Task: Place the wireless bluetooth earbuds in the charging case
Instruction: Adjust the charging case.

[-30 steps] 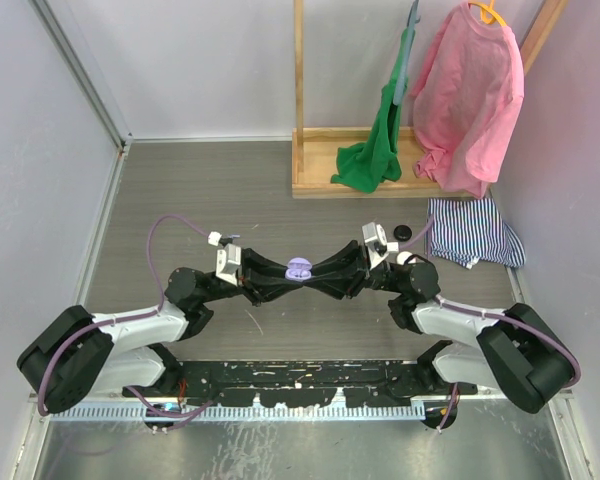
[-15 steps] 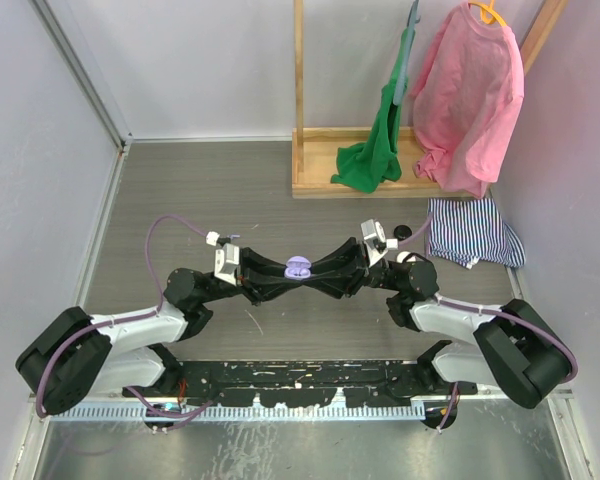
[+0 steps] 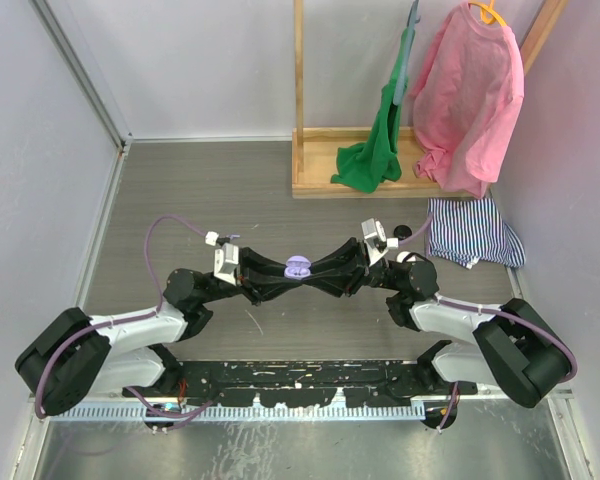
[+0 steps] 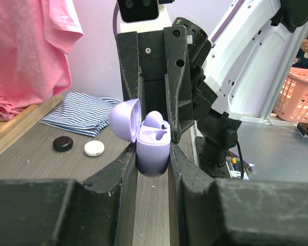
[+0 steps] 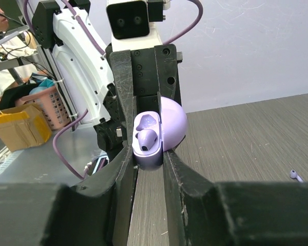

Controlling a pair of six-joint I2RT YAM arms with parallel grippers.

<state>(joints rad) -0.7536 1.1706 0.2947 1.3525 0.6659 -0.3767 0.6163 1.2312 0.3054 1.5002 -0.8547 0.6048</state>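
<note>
Comparing with a second ago, almost nothing moves: the left gripper [image 4: 153, 166] stays clenched on the lilac charging case [image 4: 153, 149], held lid-open between the two arms. One lilac earbud [image 5: 146, 138] sits in a socket and the other socket looks empty, so I judge the task half done. The right gripper [image 5: 149, 156] also stays pinched on the case's sides; only its wrist shifts slightly. Further right lie a black puck [image 4: 62, 144], a white puck [image 4: 94, 148] and a striped cloth [image 3: 475, 235], and to the left a loose earbud [image 5: 295, 175] on the table. With both pincers occupied, fetching it probably needs the left one freed.
</note>
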